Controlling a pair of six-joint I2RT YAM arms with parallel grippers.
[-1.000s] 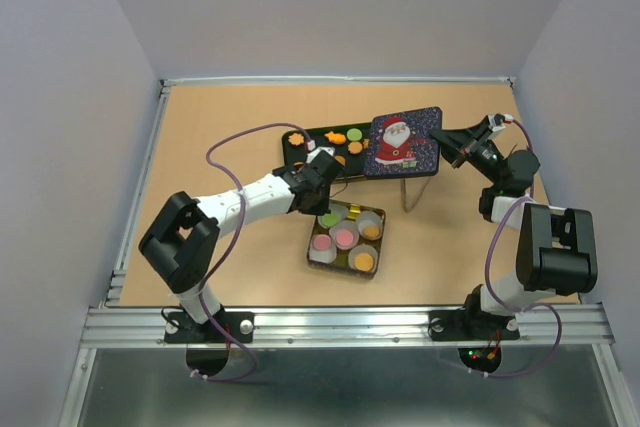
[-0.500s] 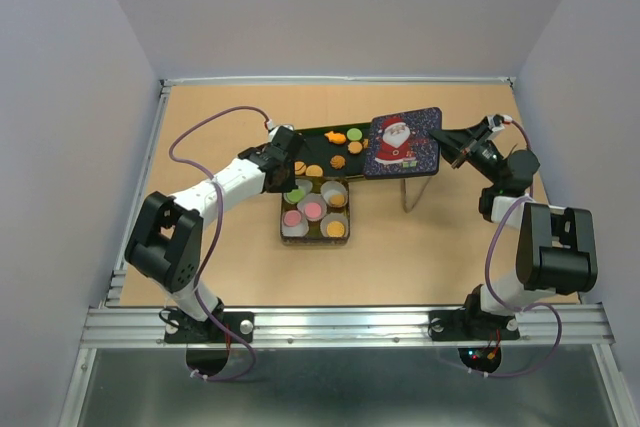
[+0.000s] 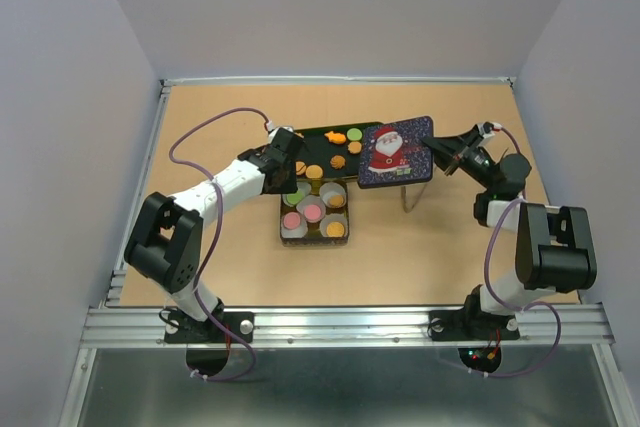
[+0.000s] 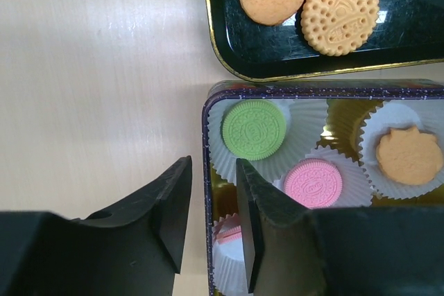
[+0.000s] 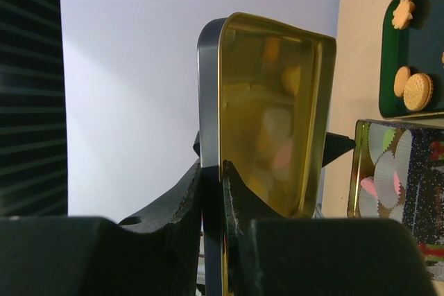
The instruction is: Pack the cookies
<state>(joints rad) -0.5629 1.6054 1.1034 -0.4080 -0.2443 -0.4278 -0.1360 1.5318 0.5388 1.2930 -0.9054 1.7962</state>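
From above, packing looks mostly done. The tin (image 3: 316, 240) holds several cookies (image 3: 313, 212), and a handful more lie on the tray (image 3: 315, 131) at the tin's 12 o'clock. The lid (image 3: 395, 152) hangs at the tray's 3 o'clock, not yet on.

In the left wrist view, the left gripper (image 4: 211, 164) straddles the tin's left wall with its fingers apart, squeezing nothing. Green, pink and orange cookies lie flat in white paper cups (image 4: 305, 126).

In the right wrist view, the right gripper (image 5: 211, 171) pinches the upright lid's edge, and the lid's gold inside is showing.
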